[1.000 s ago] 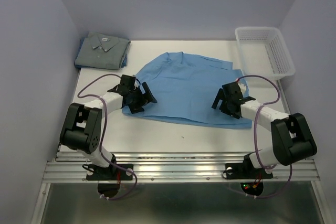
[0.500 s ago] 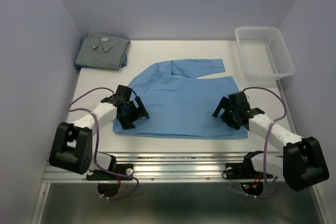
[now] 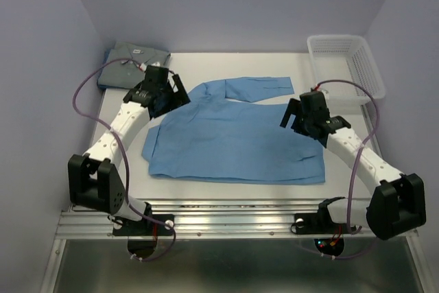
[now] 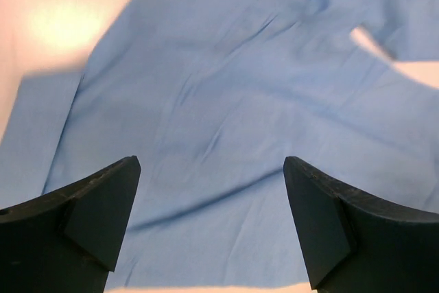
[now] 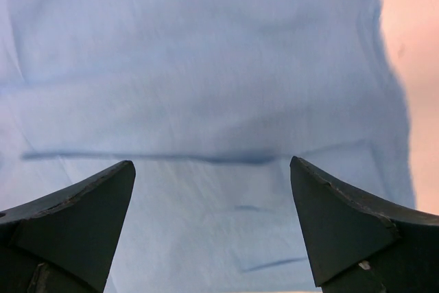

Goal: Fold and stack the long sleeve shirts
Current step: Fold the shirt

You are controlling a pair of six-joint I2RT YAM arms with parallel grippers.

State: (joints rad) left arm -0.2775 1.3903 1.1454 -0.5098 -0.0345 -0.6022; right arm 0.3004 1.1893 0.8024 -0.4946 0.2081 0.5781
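Workspace status: the sky-blue shirt [image 3: 233, 142] lies spread flat at the centre of the white table [image 3: 233, 193], its long near edge parallel to the arm bases. One sleeve [image 3: 264, 87] is laid across the far edge of the body, pointing right. A sliver of table shows between the sleeve end and the body. The grey-blue shirt [image 3: 122, 63] sits folded at the far left corner, collar uppermost. A white mesh basket [image 3: 341, 38] stands at the far right corner, apart from both shirts.

Left gripper [image 3: 170, 97]: jaws spread wide, nothing between them, positioned over the far left part of the sky-blue shirt, just beside the grey-blue shirt.

Right gripper [image 3: 300, 118]: jaws spread wide, nothing held, positioned over the sky-blue shirt's right edge.

Both wrist views show blue cloth below the parted fingers.
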